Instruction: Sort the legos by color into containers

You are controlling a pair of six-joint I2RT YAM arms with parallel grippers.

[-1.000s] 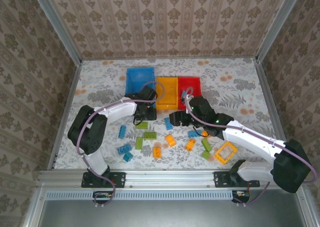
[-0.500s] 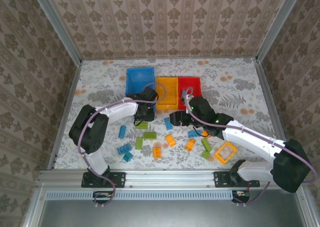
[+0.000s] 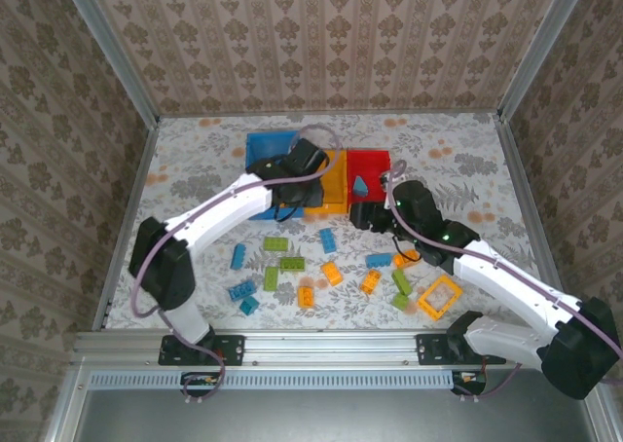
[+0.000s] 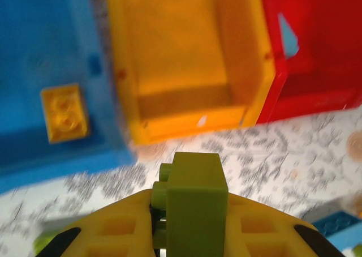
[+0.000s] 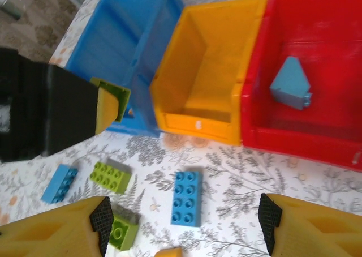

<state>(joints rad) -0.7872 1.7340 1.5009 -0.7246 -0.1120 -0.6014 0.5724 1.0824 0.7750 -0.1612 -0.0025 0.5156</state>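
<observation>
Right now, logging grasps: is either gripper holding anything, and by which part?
The left gripper pinches a lime green brick by one end; the right gripper is open and empty.

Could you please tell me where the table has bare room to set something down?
The table is bare to the right of the red bin, to the left of the blue bin, and along the far edge. It is crowded in the near middle, where the legos lie scattered.
</observation>
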